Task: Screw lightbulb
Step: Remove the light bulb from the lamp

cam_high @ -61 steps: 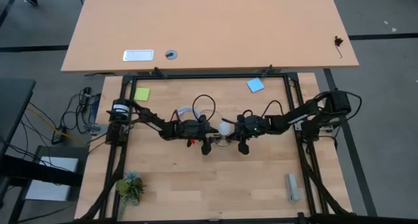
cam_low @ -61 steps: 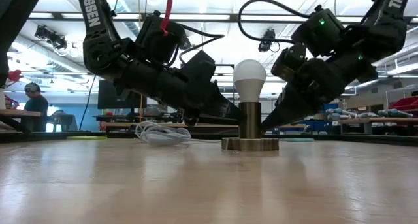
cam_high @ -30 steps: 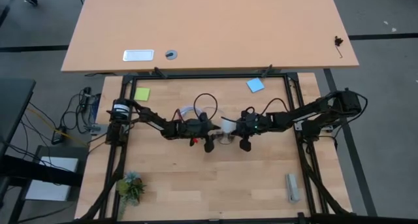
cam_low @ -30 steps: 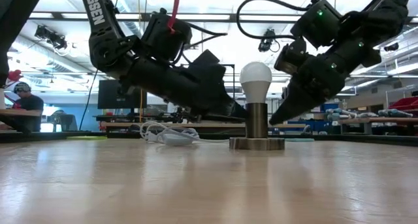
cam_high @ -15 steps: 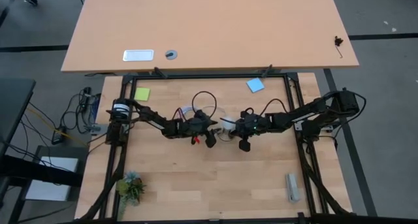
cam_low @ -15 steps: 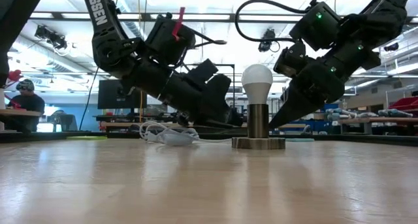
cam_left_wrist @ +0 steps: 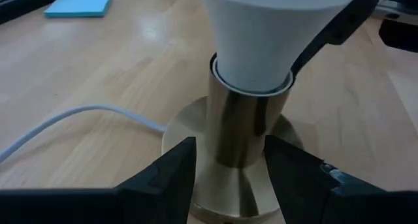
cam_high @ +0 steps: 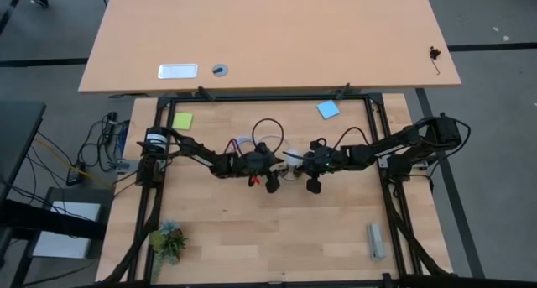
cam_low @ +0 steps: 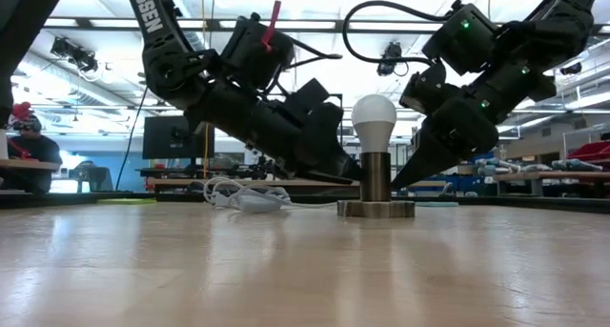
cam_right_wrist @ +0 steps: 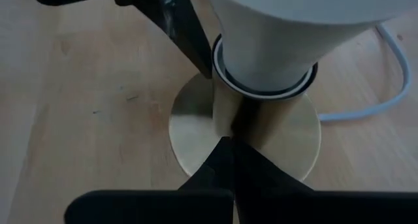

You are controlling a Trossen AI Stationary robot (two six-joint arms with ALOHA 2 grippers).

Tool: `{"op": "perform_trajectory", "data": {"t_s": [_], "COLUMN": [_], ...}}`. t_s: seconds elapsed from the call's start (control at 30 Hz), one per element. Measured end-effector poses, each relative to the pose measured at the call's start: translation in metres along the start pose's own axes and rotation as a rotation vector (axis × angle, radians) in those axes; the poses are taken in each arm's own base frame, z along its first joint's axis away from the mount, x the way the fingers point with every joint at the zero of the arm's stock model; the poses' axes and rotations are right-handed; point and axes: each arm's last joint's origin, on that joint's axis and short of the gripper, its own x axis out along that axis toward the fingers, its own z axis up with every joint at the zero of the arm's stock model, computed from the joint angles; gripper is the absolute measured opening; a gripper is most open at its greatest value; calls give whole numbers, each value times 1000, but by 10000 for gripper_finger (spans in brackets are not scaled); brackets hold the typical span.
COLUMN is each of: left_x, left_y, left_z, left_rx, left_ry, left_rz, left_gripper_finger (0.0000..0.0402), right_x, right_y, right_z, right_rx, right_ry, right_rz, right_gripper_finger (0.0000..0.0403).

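Observation:
The white lightbulb (cam_low: 375, 117) stands upright in a brass socket stem (cam_low: 376, 174) on a round base (cam_low: 376, 209) at mid-table (cam_high: 291, 159). My left gripper (cam_left_wrist: 230, 152) comes at the stem from the table's left, slanting down. It is open, with one fingertip on each side of the stem's lower part (cam_left_wrist: 245, 126), under the bulb (cam_left_wrist: 274, 34). My right gripper (cam_right_wrist: 225, 142) is shut and slants down from the table's right, its tip at the foot of the stem (cam_low: 398, 179). My left gripper has its fingertips (cam_left_wrist: 176, 168) close beside the brass stem just above the base; I cannot tell whether they touch it. My right gripper meets the stem's lowest part (cam_right_wrist: 228, 123) with its shut fingertips, slanting down from the table's right. The socket stands flat on the table.
The socket's white cable (cam_low: 238, 195) lies looped on the table behind my left arm (cam_high: 243, 141). A blue note (cam_high: 328, 109) and a green note (cam_high: 182, 120) lie at the far side. A small plant (cam_high: 168, 240) and a grey block (cam_high: 375, 240) sit near the front corners.
My left gripper has tipped a little, its wrist swinging toward the bulb, while its fingertips have stayed at the socket stem. The bulb and socket have shifted a little toward the far side and to the right.

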Motion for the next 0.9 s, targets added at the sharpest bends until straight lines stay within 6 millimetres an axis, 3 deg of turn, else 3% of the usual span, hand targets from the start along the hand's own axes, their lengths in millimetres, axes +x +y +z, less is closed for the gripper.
{"op": "perform_trajectory", "data": {"t_s": [0.47,0.9], "left_x": [1,13], "left_y": [3,11], "left_z": [6,-6], "left_rx": [70,53], "left_ry": [-50,-114], "left_rz": [-28,-111], "left_gripper_finger": [189,189], "right_x": [1,1], "right_y": [-7,-7], "right_z": [1,4], "right_rx": [-6,-17], "right_ry": [0,-40], "right_rz": [-24,20], "right_gripper_finger": [4,4]}}
